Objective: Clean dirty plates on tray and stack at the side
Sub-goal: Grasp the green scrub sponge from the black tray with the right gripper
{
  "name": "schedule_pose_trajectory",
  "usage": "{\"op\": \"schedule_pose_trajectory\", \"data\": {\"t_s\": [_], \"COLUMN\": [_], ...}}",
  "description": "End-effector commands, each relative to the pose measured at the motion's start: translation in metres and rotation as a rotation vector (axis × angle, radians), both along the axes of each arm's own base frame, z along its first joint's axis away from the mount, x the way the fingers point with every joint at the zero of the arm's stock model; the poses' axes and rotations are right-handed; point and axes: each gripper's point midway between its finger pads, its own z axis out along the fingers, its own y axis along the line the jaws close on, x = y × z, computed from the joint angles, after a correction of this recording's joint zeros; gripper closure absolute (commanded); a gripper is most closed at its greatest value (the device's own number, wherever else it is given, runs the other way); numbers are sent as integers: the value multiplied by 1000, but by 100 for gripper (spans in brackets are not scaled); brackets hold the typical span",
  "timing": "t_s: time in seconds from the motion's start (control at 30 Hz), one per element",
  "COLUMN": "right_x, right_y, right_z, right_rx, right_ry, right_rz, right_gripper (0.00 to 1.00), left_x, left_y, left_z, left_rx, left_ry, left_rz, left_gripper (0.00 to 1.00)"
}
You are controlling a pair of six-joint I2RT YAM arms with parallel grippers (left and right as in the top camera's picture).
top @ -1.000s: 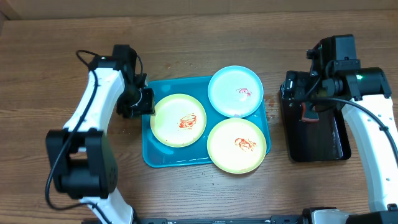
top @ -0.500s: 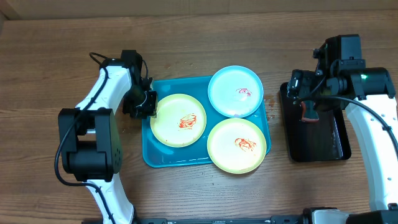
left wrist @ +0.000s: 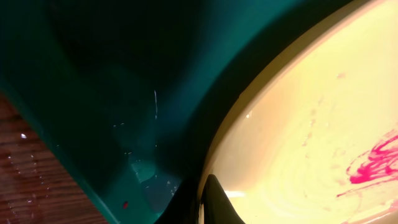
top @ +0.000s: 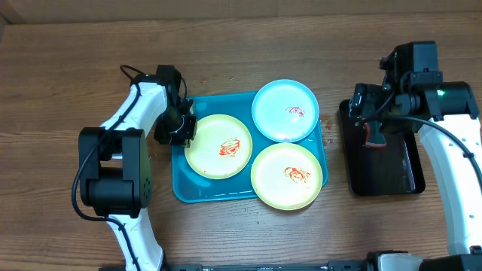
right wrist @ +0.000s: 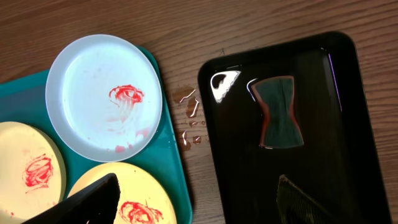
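Note:
The turquoise tray holds three plates with red smears: a yellow-green one at the left, a light blue one at the back, and a second yellow-green one at the front right. My left gripper is at the left plate's left rim. In the left wrist view, the left gripper has its fingers closed to a thin gap on that plate's rim. My right gripper hovers open and empty over the black tray. In the right wrist view, the right gripper has its fingers wide apart.
A dark sponge with red edges lies in the black tray to the right of the turquoise tray. Water drops lie on the wooden table between the two trays.
My left gripper has moved down onto the left plate's rim, and the plate has shifted slightly right. The right gripper has shifted slightly over the black tray.

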Motion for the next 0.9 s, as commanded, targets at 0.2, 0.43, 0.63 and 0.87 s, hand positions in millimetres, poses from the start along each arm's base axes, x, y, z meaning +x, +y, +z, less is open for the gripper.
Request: {"op": "schedule_pose_trajectory", "data": {"t_s": [0.2, 0.43, 0.63, 0.87], "right_x": [11, 17, 18, 9], "right_y": [-29, -72, -84, -87], "right_z": [9, -19, -64, -126], "right_rx": [-12, -12, -34, -51], "right_ry": [-44, 31, 163, 322], "right_rz": [-85, -202, -159, -141], "right_gripper": [19, 25, 27, 29], "left_x": [-6, -6, -3, -1], "left_y": [1, 2, 2, 1], "left_z": [-6, -6, -7, -7], "left_rx": [17, 21, 20, 18], "left_ry": [24, 24, 13, 4], "left_rz": [-12, -12, -13, -13], "left_gripper": [96, 96, 96, 96]}}
